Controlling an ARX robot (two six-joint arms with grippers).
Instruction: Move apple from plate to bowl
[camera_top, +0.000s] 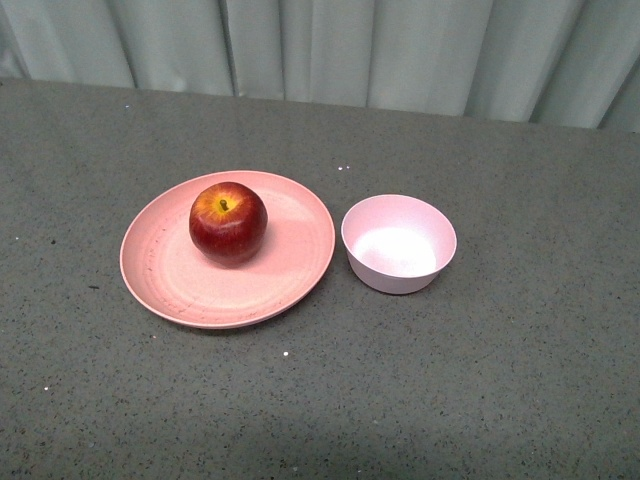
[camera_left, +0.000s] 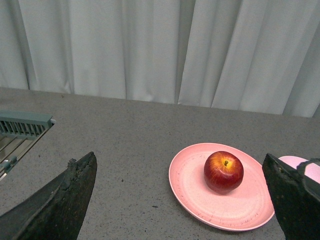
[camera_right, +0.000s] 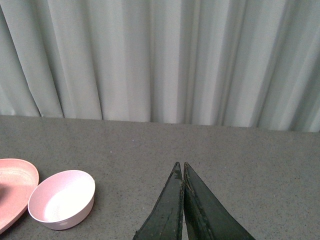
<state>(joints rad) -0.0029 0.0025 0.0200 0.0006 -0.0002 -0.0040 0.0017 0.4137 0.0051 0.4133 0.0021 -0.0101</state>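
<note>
Apple (camera_top: 228, 222) on plate (camera_top: 178, 287), bowl (camera_top: 396, 279) just beside

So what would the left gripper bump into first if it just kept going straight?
Most likely the curtain, after passing over the plate and the apple sitting on it. Both lie ahead but below the open fingers of the left gripper, though depth is hard to judge.

We find the glossy dark-red apple (camera_top: 228, 222) upright, stem up, on the far half of the salmon-pink plate (camera_top: 290, 262). The pale pink bowl (camera_top: 392, 278) stands upright and empty, just right of the plate.
</note>
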